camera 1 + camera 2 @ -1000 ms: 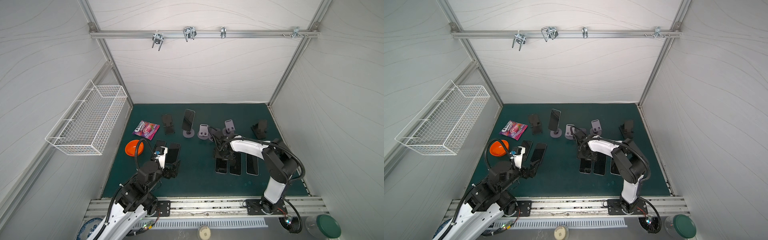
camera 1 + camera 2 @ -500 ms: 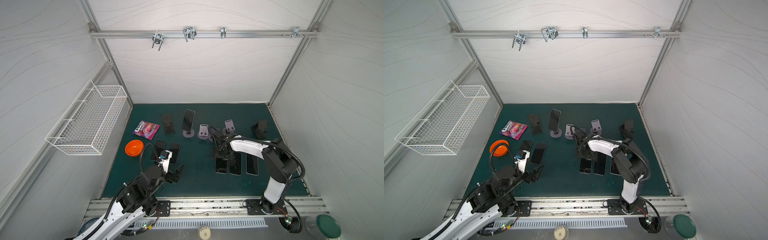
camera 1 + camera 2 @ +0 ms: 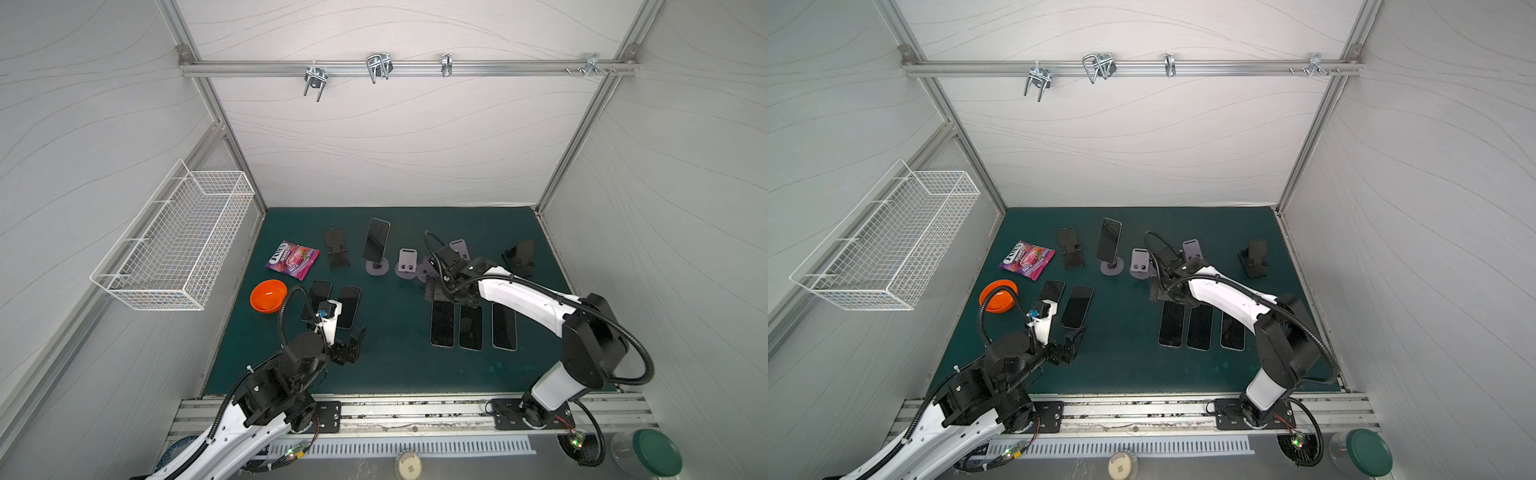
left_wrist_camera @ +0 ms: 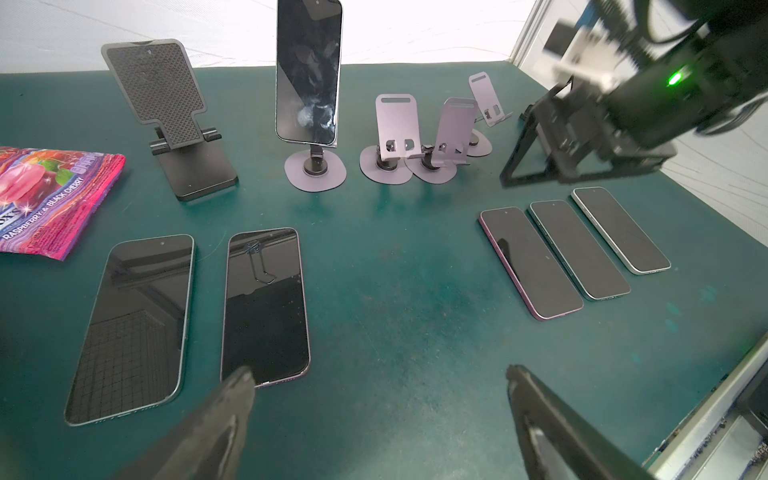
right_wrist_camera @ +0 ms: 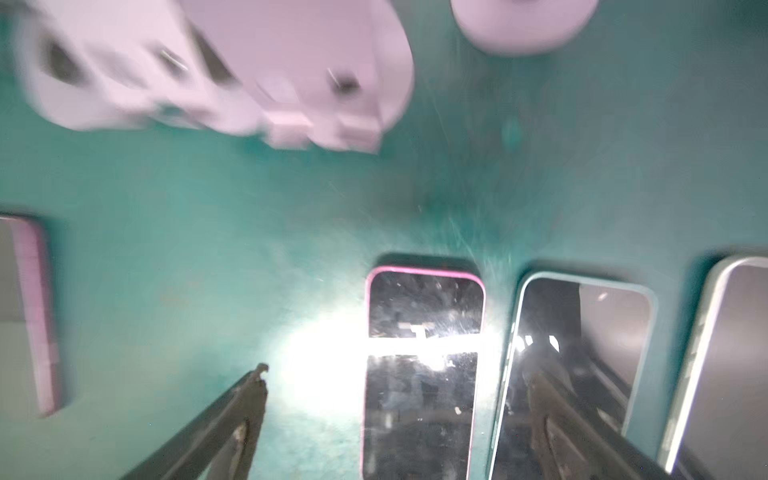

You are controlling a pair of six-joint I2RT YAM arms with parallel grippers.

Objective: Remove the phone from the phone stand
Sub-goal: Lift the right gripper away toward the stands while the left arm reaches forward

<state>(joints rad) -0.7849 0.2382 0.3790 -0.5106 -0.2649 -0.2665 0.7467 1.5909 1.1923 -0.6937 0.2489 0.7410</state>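
While both arms hang over the green tabletop (image 3: pixel 395 365), we see the dark-screened phone (image 3: pixel 376 239) upright in the lilac round-based phone stand (image 3: pixel 377 267). It is near the far edge, slightly left of the middle. Neither tool touches it; both are well apart from it.

Left gripper (image 3: pixel 352 344): released, jaws wide, nothing between them. We place it toward the front-left corner, just on the near side of two flat dark phones (image 3: pixel 348 306) lying side by side. In the left wrist view one finger (image 4: pixel 226 403) overlaps the near end of the purple-rimmed one; contact we cannot tell.

Right gripper (image 3: pixel 446 296): also released, jaws spread, gripping nothing. It hangs over the far ends of three flat phones in a row (image 3: pixel 470 328), right of the middle. The right wrist view is blurred, but we see the fingers (image 5: pixel 245 399) on either side of the pink-rimmed phone (image 5: pixel 419 415), which lies flat on the tabletop.

Rest, quick:
- Bare black folding stand (image 3: pixel 336 254) just left of the task stand.
- Three bare lilac stands (image 3: pixel 407 262) between the task stand and the right gripper.
- Another black stand (image 3: pixel 519 257) toward the far-right corner.
- Pink candy bag (image 3: pixel 292 258) and orange round bowl (image 3: pixel 269 295) along the left edge.
- White wire basket (image 3: pixel 178 241) on the left wall.
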